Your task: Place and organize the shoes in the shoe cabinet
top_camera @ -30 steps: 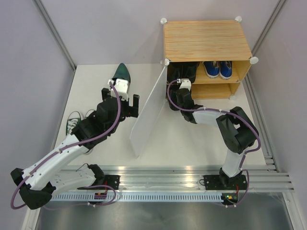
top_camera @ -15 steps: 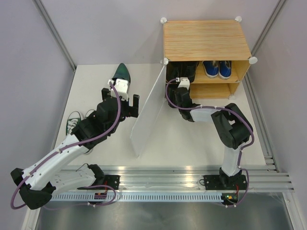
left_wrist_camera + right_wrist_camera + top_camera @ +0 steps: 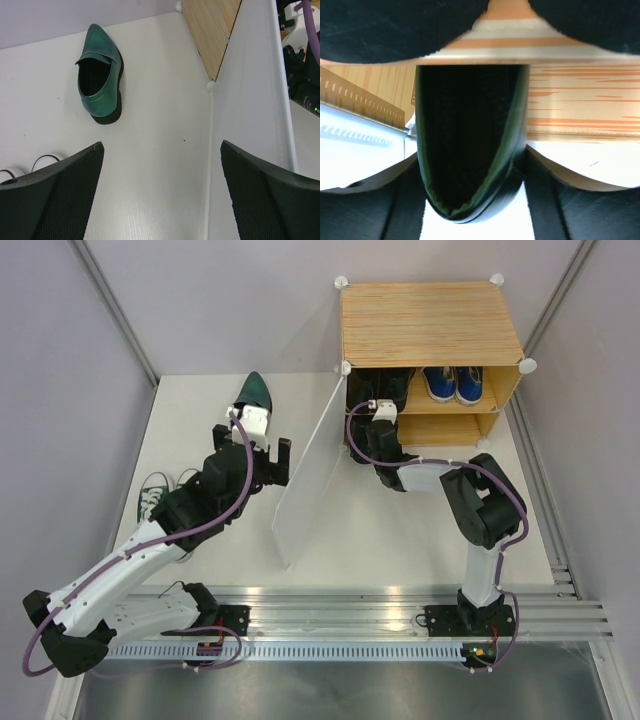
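Observation:
The shoe cabinet (image 3: 430, 325) stands at the back right with its white door panel (image 3: 310, 470) swung open. My right gripper (image 3: 475, 200) is at the lower shelf, its fingers (image 3: 580, 210) pressed against both sides of the heel of a dark green pointed shoe (image 3: 470, 145). The toe of that shoe points into the shelf. Black dress shoes (image 3: 385, 385) and blue sneakers (image 3: 453, 383) sit on the upper shelf. The other dark green shoe (image 3: 98, 75) lies on the table beyond my left gripper (image 3: 162, 185), which hangs open over bare table beside the door panel (image 3: 255, 100).
Green white-toed sneakers (image 3: 160, 495) lie at the table's left edge, partly under my left arm; their toes (image 3: 30, 165) show in the left wrist view. The open door stands between the two arms. Grey walls enclose the table on the left, the back and the right.
My right gripper has pushed the dark green shoe forward, deeper into the lower shelf. The left arm has not moved.

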Action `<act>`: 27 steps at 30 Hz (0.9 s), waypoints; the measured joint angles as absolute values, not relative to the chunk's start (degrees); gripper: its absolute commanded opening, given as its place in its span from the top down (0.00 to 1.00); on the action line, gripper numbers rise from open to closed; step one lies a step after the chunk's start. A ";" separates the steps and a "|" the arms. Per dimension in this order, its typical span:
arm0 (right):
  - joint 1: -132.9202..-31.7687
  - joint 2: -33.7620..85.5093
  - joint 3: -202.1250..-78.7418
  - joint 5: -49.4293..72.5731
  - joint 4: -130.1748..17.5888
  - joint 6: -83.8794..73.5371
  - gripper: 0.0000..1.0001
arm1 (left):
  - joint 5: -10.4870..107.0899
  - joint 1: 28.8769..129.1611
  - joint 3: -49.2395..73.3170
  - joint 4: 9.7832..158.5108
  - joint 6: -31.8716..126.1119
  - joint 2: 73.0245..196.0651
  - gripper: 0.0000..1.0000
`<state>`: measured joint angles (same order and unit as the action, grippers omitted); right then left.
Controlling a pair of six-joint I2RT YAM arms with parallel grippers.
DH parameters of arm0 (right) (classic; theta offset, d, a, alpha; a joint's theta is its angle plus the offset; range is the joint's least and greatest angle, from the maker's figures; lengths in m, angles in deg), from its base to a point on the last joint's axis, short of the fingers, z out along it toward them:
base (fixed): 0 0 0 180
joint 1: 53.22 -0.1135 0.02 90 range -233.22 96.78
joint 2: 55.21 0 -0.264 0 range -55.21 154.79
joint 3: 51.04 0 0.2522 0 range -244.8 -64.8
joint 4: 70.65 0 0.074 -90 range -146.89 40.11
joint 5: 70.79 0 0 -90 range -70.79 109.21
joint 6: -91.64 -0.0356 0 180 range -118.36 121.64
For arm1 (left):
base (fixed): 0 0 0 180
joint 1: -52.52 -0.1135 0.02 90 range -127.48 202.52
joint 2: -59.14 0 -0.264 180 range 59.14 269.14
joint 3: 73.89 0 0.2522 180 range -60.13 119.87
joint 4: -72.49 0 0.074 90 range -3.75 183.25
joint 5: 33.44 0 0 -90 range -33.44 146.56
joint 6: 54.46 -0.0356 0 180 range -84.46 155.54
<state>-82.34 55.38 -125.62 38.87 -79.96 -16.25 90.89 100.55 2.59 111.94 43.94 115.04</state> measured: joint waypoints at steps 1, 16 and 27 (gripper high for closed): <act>-82.30 55.38 -125.59 38.74 -79.98 -16.36 0.23 | 90.87 100.55 2.57 111.88 43.94 115.04 0.00; -81.90 50.53 -121.92 38.11 -82.62 -16.88 0.12 | 90.82 100.55 2.52 111.81 43.94 115.04 0.00; -82.15 42.07 -110.86 36.75 -83.81 -18.76 0.17 | 90.82 100.55 2.46 111.83 43.94 115.02 0.00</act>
